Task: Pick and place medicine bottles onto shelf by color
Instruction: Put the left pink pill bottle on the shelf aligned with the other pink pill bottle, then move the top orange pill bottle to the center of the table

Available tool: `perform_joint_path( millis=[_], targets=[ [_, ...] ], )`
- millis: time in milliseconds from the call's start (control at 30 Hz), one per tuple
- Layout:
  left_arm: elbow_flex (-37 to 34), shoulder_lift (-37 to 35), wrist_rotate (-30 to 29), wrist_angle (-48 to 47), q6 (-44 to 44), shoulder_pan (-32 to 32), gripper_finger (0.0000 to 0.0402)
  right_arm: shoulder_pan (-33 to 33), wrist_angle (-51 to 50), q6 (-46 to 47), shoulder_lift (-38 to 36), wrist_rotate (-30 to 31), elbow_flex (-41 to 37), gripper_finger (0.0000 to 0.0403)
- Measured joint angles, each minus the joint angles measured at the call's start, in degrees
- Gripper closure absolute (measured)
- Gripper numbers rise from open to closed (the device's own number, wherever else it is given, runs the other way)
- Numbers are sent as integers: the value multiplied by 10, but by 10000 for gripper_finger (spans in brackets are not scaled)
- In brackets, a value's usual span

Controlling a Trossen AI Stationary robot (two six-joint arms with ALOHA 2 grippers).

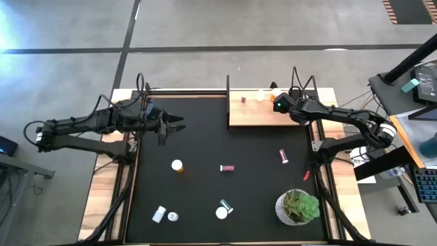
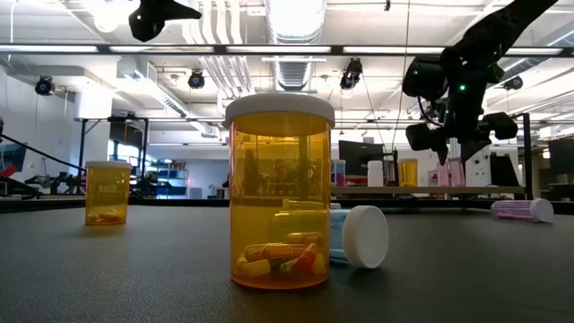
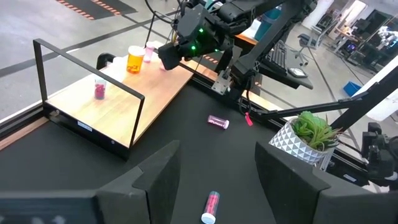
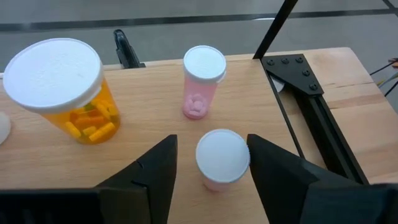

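Bottles [image 4: 204,84] upright on shelf [image 4: 155,134]

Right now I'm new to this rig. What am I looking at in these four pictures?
It is two dark robot arms working at a table. One picture looks straight down, one looks level across the tabletop, and one comes from each arm's wrist. The right pincer is over the wooden shelf, open around an upright pink bottle and not gripping it. Another pink bottle and an orange bottle stand beside it. The left pincer hangs open and empty over the black mat. More bottles and a potted plant are on the mat.
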Motion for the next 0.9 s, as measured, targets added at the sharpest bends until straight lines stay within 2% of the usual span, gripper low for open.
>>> perform_joint_path(
  millis=[267,467,633,900],
  targets=[
    [0,0,0,0,0,0,212,0,-4,8,-5,0,7,218],
    [0,0,0,0,0,0,212,0,-10,-11,-7,6,39,220],
    [0,0,0,-1,-1,0,212,0,-52,-21,-7,30,65,220],
    [0,0,0,-1,-1,0,212,1,-62,-43,-7,14,112,220]
  ],
)
